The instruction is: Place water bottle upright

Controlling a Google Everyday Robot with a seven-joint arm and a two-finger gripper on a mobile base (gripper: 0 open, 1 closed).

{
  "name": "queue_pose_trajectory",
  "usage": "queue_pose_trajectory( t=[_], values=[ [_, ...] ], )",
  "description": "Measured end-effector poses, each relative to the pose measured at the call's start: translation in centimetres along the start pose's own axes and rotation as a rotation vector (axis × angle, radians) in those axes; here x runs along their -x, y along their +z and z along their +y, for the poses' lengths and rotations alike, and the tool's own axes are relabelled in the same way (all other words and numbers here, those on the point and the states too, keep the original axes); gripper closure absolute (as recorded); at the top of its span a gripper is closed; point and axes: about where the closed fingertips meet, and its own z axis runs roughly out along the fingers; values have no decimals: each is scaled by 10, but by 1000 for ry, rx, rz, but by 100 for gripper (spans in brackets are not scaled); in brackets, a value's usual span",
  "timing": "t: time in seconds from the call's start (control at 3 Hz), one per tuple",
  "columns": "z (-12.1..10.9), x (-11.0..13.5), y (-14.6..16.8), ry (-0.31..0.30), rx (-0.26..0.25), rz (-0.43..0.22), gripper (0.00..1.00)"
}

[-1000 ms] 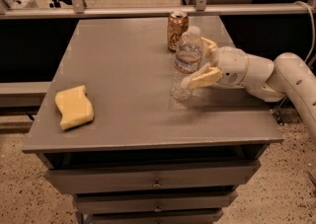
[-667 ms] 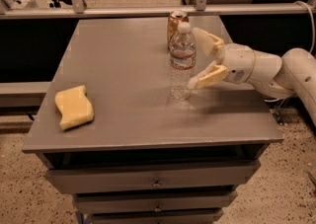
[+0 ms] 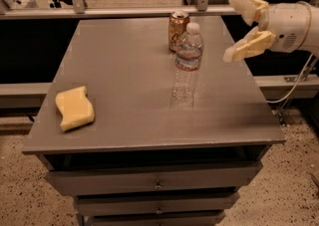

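Water bottle [image 3: 188,65]: upright on bench [image 3: 124,65].
Can [image 3: 178,30]: upright, just behind it.
Sponge [image 3: 75,108]: well apart, left edge as you see it.
Hand [image 3: 242,27]: right of bottle, wide open, holding nothing.

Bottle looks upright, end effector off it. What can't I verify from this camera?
Base of the water bottle: clear plastic blends into glare on the table, so flat seating is unclear.
The can: partly hidden behind the bottle; whether they touch cannot be told.
The end effector, open, right of the bottle: its arm is cut off by the right edge.
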Motion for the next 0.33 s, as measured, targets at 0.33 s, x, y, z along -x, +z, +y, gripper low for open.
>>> queue_pose_trajectory(
  t=[0.33],
  values=[
    [-4, 8, -7, -11, -16, 2, 0]
  ],
)
